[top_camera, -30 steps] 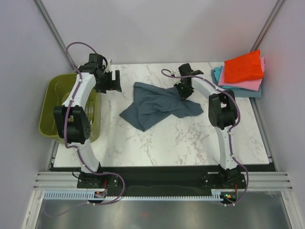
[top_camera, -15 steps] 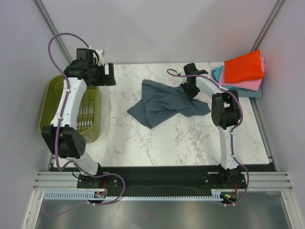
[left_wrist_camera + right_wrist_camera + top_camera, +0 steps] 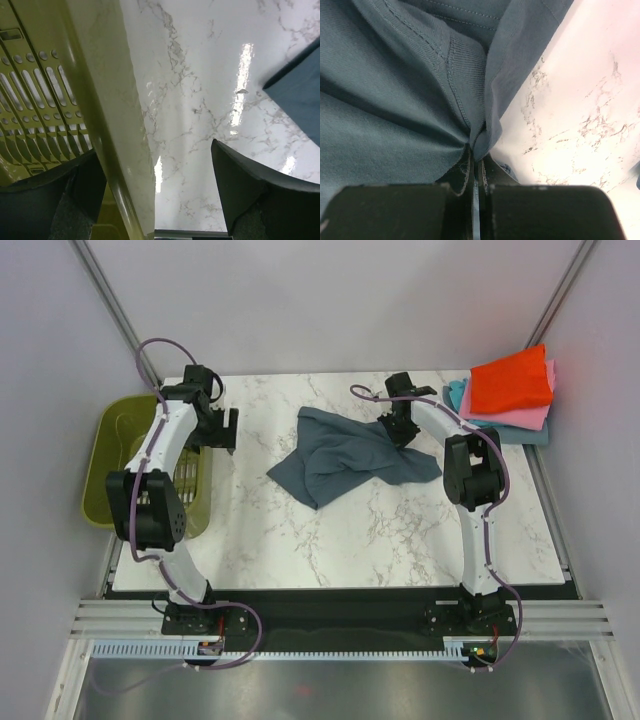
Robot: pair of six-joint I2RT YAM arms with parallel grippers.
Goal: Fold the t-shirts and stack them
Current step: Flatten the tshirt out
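The grey shirt (image 3: pixel 350 455) lay crumpled near the middle of the counter (image 3: pixel 400 530), a little toward 12 o'clock, with one pointed corner trailing to 7 o'clock. The stack (image 3: pixel 510 390) of folded ones, red on top, sat in the 2 o'clock corner. The right gripper (image 3: pixel 476 187) was clamped on the shirt at its 3 o'clock side, jaws pressed together on a bunched fold just beside a ribbed band (image 3: pixel 465 85). The left gripper (image 3: pixel 155 175) hung with fingers apart and the basket rim between them, over the 9 o'clock edge of the counter and well apart from the shirt.

The cloth looked light, soft and quite limp: it would likely sag and drape from any single pinch and hold no shape, though it should not slip from shut jaws. A thick seam such as the ribbed band or a hem probably gives the surest bite. To spread it flat, the free gripper would best take a second edge well away from the first, perhaps the trailing corner, so the cloth can be drawn taut between the two
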